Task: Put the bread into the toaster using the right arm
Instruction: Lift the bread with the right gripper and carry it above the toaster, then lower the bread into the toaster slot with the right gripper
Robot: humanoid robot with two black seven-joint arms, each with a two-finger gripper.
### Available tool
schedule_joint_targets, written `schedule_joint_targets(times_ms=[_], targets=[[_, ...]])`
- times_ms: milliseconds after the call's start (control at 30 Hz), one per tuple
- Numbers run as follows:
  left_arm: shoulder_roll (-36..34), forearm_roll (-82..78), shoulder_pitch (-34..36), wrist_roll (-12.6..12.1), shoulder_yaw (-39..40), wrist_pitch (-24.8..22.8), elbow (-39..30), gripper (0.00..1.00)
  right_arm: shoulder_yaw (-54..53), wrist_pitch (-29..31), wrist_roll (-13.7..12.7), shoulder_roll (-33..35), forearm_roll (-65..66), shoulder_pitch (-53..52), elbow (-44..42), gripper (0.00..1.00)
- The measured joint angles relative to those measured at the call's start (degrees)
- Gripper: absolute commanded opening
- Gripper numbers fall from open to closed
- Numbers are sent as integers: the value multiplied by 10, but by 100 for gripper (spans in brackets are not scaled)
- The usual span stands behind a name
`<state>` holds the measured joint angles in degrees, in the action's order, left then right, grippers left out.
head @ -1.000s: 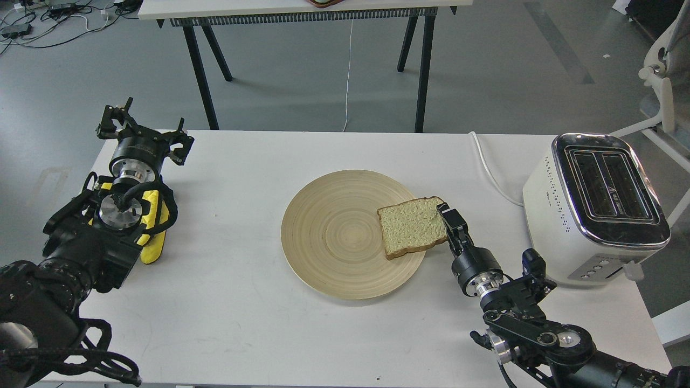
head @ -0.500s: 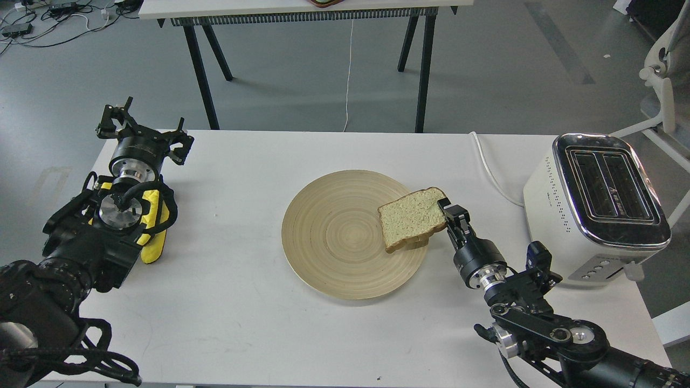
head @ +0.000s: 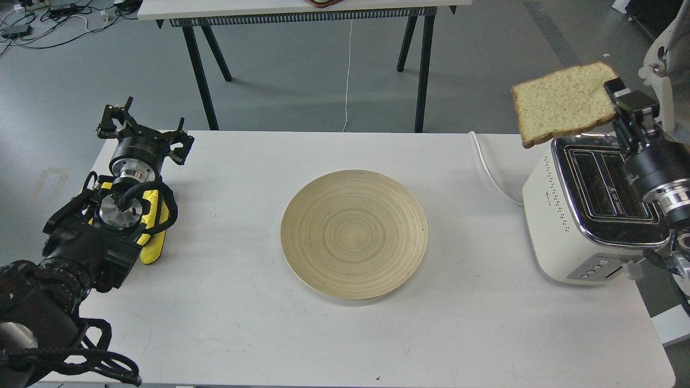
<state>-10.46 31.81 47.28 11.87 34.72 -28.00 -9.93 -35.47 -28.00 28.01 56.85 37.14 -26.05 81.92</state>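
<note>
The bread (head: 563, 102), a pale speckled slice with a brown crust, hangs in the air above the far left part of the toaster (head: 560, 226). My right gripper (head: 619, 99) is shut on the slice's right edge and holds it nearly flat, tilted a little. The cream-white toaster with its chrome top and two open slots (head: 612, 186) stands at the table's right edge. My left gripper (head: 141, 134) rests at the table's far left corner, far from the bread; its fingers are wide open.
A round wooden plate (head: 354, 234) lies bare in the middle of the white table (head: 242, 323). A white cable (head: 490, 172) runs from the toaster to the table's back edge. A yellow part (head: 153, 226) sits by my left arm. A white chair (head: 666, 81) stands at the far right.
My right gripper has lifted the bread off the plate and carried it up and to the right, over the toaster. The plate is now bare. The left arm has not moved.
</note>
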Motion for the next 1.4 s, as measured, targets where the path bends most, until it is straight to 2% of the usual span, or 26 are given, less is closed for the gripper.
schedule_joint_targets(times_ms=[233,500,733,1233,1333,1400], targets=[[0,0,0,0,0,0,0,100,18,0,0,114,42,13,-9,0],[0,0,-1,0,0,0,0,100,72,0,0,155,49,20,-10,0],[0,0,-1,0,0,0,0,100,117,0,0,154,49,20,-11,1],[0,0,-1,0,0,0,0,100,134,0,0,122,49,24,-45,1],[0,0,-1,0,0,0,0,100,138,0,0,103,49,24,-64,3],[0,0,-1,0,0,0,0,100,139,0,0,91,49,23,-76,7]])
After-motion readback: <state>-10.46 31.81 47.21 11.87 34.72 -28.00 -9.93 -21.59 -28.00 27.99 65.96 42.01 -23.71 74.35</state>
